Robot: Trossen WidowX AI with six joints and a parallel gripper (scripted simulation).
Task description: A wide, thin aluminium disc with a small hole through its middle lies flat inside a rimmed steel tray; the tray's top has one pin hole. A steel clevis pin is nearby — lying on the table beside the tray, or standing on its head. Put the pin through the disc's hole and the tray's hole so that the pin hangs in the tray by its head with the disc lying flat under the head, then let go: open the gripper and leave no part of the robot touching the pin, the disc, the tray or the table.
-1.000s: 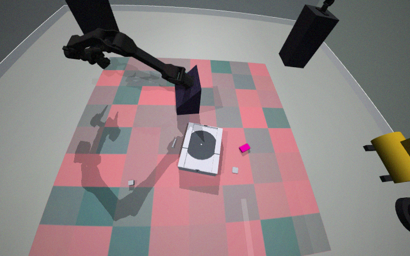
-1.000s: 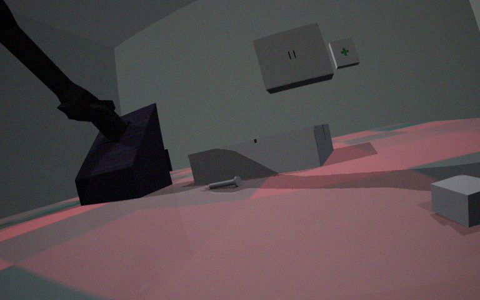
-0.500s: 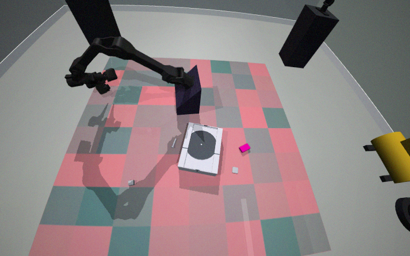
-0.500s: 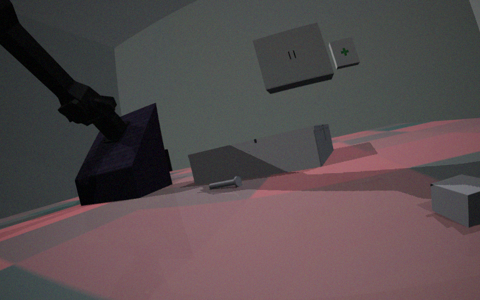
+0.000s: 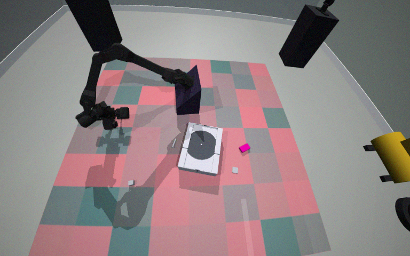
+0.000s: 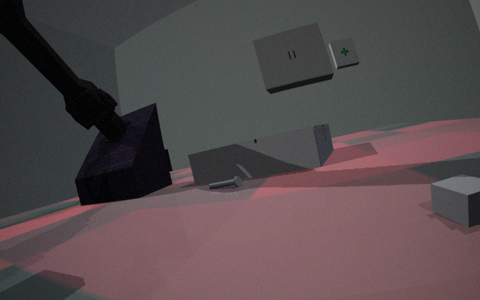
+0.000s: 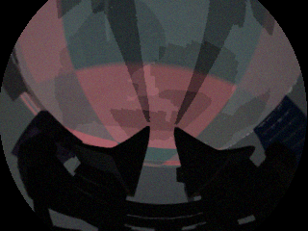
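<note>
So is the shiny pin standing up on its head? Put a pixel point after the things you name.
No, the pin (image 5: 173,143) (image 6: 222,184) lies on its side beside the tray (image 5: 197,167) (image 6: 283,152), its wide head at one end.

On the tabletop I count 1 pin (image 5: 174,143) (image 6: 225,183), 1 tray (image 5: 197,167) (image 6: 286,150), 1 disc (image 5: 196,151), 1 magenta block (image 5: 244,148) and 2 pale blocks, 1 (image 5: 131,182) (image 6: 449,202) and 1 (image 5: 235,170).
</note>
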